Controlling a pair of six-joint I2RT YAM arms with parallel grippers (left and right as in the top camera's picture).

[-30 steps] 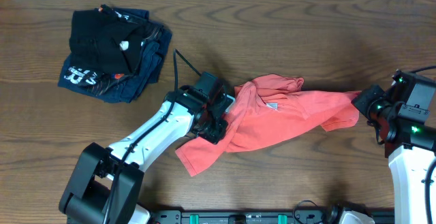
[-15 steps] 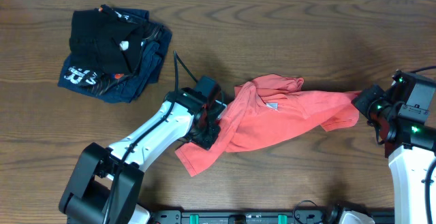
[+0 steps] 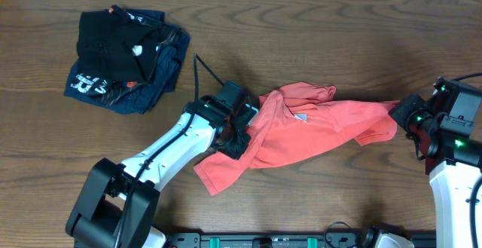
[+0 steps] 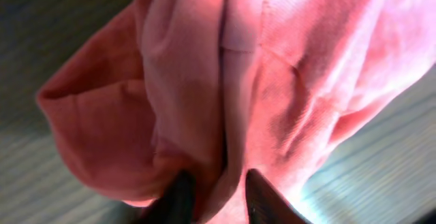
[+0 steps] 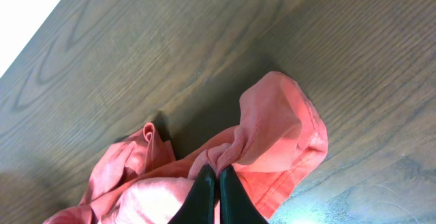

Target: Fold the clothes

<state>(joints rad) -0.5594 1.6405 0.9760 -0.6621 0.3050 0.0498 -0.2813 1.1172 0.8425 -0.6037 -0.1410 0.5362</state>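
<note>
The shirt [image 3: 301, 131] lies crumpled on the counter [image 3: 339, 37], strung out between the two claws, coral-red, with its white tag [image 3: 300, 117] facing up nearer the left claw than the right. The left claw [image 3: 239, 133] is pinching the shirt at the bunched end. In the left wrist view a thick fold of cloth is caught between its two dark fingers [image 4: 180, 197] and rises away from them in creases. A loose flap of the shirt spreads on the counter just beside this claw, toward the near edge. Out from the left claw the cloth runs as a wrinkled band across to the right claw [image 3: 397, 114], which grips the far end. In the right wrist view its fingers are pressed together on a small pucker of fabric, and a rounded lobe of cloth with a stitched hem lies just past the tips, resting on the wood. Beyond that lobe the counter is bare dark grain. Well apart from both claws, on the far side of the left arm, sits a folded black garment [image 3: 113, 41] on top of a folded navy one [image 3: 105, 86] with white lettering.
</note>
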